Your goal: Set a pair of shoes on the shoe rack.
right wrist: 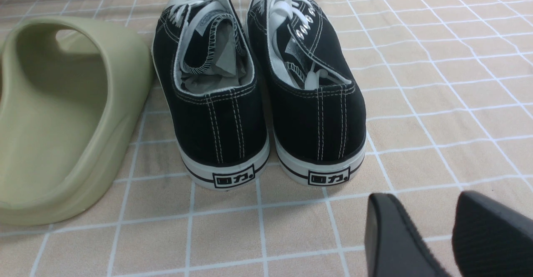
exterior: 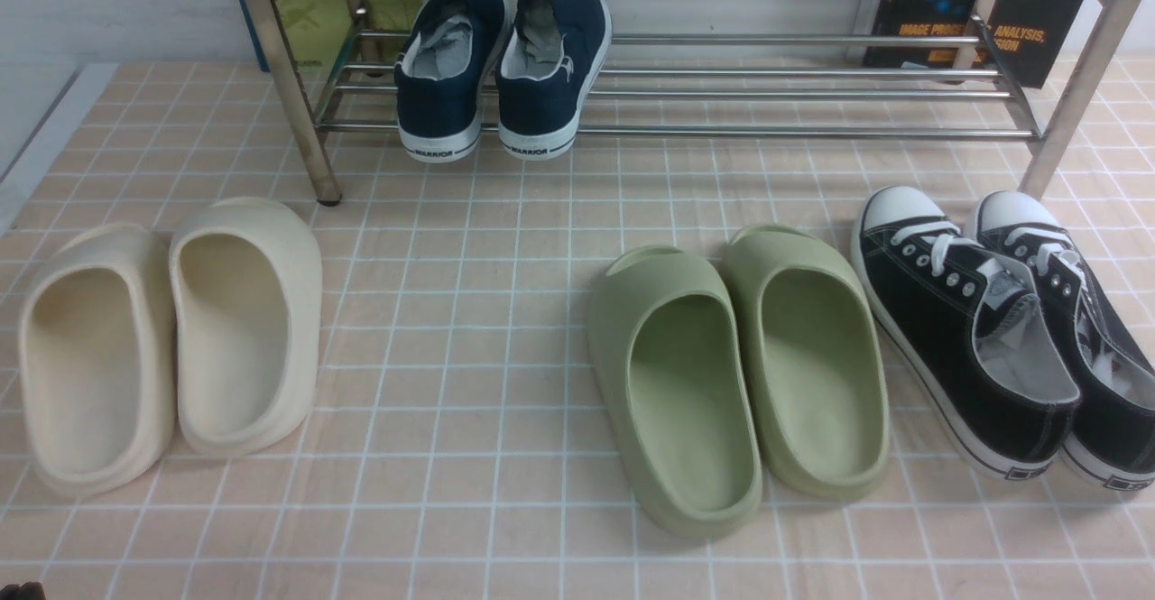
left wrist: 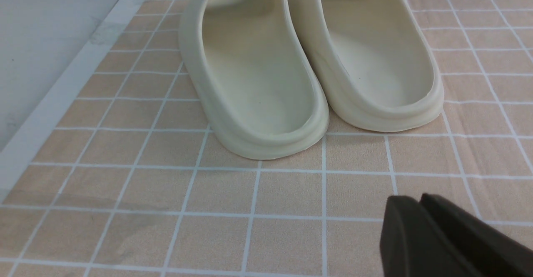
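1. The shoe rack [exterior: 686, 95] is the biggest thing here, shiny chrome tubes, sitting well ahead of both claws at the far end of the tiled floor [exterior: 505, 329].
2. The pair of shoes [exterior: 501, 68] (navy slip-ons, white soles, "WARRIOR" on the heels) is already up on the rack's lower bars toward its left end, side by side with heels facing out. Well apart from either claw.
3. Cream slides [left wrist: 308, 60] sit on the floor right ahead of the left gripper [left wrist: 420, 204], heels toward it, touching each other.
4. Green slides [exterior: 735, 374] are in the middle of the floor; one edges in beside the sneakers in the right wrist view.
5. Black lace-up sneakers [right wrist: 258, 89] stand straight in front of the right gripper [right wrist: 433, 210], heels toward it, near but not touching.
6. Left claw: fingers pressed together, basically closed, nothing in it.
7. Right claw: fingers [right wrist: 391, 235] parted with floor showing between them, holding nothing.
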`<state>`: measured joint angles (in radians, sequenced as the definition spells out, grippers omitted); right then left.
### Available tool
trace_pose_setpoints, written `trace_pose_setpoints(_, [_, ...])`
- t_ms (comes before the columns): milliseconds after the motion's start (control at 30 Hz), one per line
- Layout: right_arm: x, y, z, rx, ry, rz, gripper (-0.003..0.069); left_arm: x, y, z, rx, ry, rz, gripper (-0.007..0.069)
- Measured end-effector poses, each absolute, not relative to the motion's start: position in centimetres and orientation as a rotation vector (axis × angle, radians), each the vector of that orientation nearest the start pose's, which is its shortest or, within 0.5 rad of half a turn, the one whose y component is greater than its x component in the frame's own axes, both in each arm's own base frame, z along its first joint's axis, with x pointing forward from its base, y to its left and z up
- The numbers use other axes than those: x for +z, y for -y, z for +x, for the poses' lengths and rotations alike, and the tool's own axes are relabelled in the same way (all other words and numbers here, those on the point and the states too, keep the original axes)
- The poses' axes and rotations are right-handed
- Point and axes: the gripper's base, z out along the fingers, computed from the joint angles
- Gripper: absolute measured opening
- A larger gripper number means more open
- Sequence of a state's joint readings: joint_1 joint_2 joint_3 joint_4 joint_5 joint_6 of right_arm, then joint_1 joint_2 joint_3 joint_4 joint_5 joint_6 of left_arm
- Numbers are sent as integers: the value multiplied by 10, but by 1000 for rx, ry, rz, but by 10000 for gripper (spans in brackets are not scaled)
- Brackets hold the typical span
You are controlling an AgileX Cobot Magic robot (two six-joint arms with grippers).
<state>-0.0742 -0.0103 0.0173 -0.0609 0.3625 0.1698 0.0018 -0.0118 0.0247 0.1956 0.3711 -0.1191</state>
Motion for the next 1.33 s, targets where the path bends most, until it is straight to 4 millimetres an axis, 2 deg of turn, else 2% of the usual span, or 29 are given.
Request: trace_pose_setpoints(1333, [175,6,52,7,-1843,188,237,173,-7,52,112,-1864,9,99])
